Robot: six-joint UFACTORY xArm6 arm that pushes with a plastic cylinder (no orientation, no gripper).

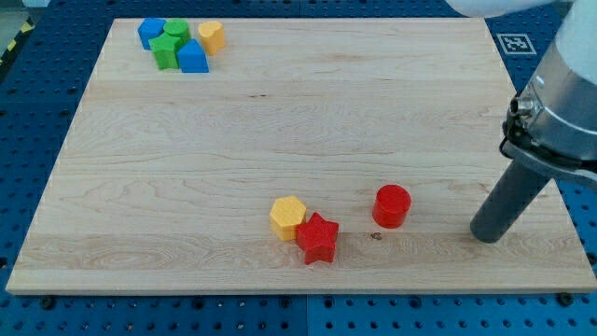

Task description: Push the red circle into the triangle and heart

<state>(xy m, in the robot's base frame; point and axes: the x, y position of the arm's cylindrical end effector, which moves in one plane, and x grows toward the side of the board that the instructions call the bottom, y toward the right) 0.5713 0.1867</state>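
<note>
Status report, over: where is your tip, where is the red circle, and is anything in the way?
My tip on the board, at the view's right of the red circle, apart. Red star and yellow hexagon lie at its left. Block cluster top left, far off.

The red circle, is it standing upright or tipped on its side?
Upright. The red circle rests on one flat end, round top face up, standing alone; my tip is to the view's right, not touching it.
</note>
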